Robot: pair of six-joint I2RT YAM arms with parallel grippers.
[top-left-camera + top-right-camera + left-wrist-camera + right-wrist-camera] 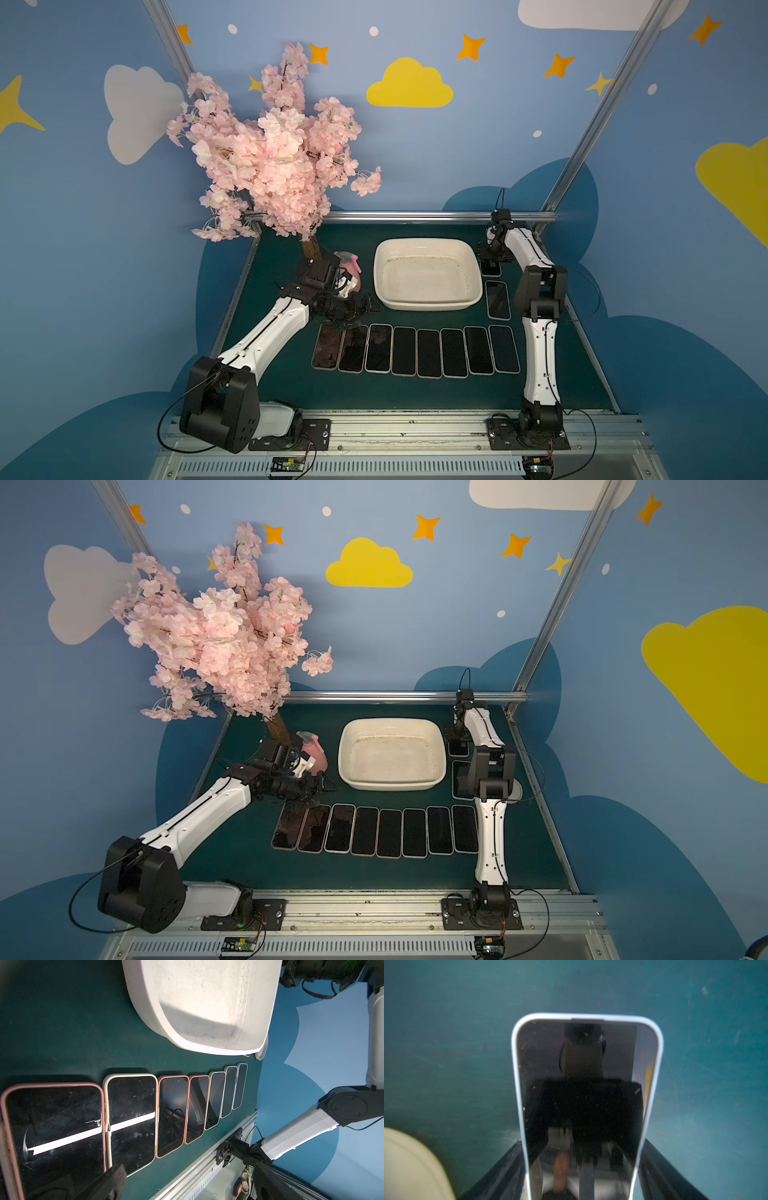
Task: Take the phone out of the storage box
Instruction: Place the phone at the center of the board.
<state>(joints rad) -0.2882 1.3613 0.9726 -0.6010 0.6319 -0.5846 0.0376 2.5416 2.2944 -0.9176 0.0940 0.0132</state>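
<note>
You have the storage box (428, 306) empty and 9 phones (428, 353) laid out on the desk (415, 399), your left fingers (110, 1180) gape wide holding nothing, and your right fingers (662, 1169) seemingly clasp the 10th phone (581, 1095) just beside the box, awaiting release.

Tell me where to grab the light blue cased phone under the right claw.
Take the light-blue-cased phone across its two long edges, coming straight down from above. It lies flat, screen up, so only those thin sides offer opposing faces. The right claw sits with a finger against each edge.
</note>
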